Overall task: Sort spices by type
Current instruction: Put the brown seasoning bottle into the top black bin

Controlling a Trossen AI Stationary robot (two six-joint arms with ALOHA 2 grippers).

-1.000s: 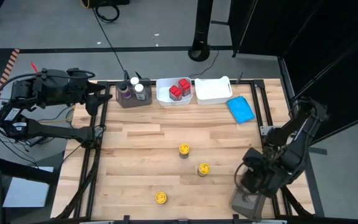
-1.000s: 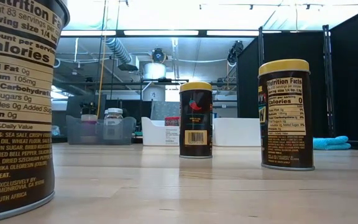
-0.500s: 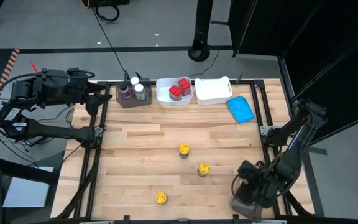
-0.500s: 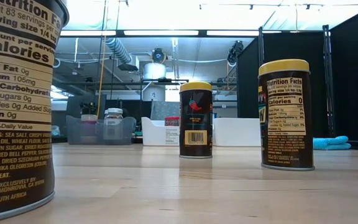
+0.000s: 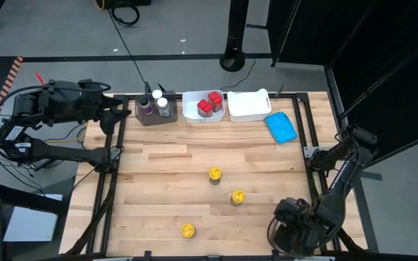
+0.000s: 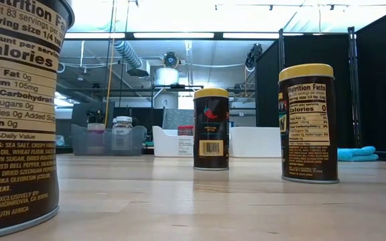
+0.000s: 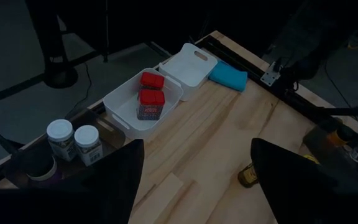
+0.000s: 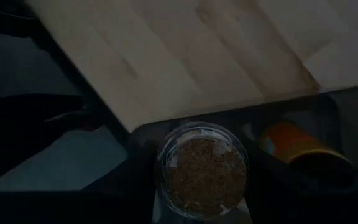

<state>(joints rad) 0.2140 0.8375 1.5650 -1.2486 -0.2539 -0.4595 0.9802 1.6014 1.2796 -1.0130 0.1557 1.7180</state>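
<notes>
Three yellow-lidded spice jars stand upright on the wooden table [image 5: 214,174] [image 5: 237,196] [image 5: 187,230], and the low view shows them close up [image 6: 211,129] [image 6: 307,124]. My right gripper [image 5: 290,233] is low over a grey bin at the table's near right corner. In its wrist view the fingers are closed on a clear glass jar of brown spice [image 8: 202,169], holding it. An orange-lidded jar [image 8: 300,149] lies beside it. My left gripper [image 7: 194,186] waits open at the far left corner [image 5: 111,116].
Along the far edge sit a grey bin with white-capped jars [image 5: 156,109], a white tub with red-capped jars [image 5: 203,106], an empty white tub [image 5: 249,105] and a blue cloth [image 5: 281,127]. Black frame rails run along the table's sides.
My right gripper has moved toward the table's near edge and down over the grey bin at the near right corner, its arm stretching out behind it. The jars on the table have stayed put.
</notes>
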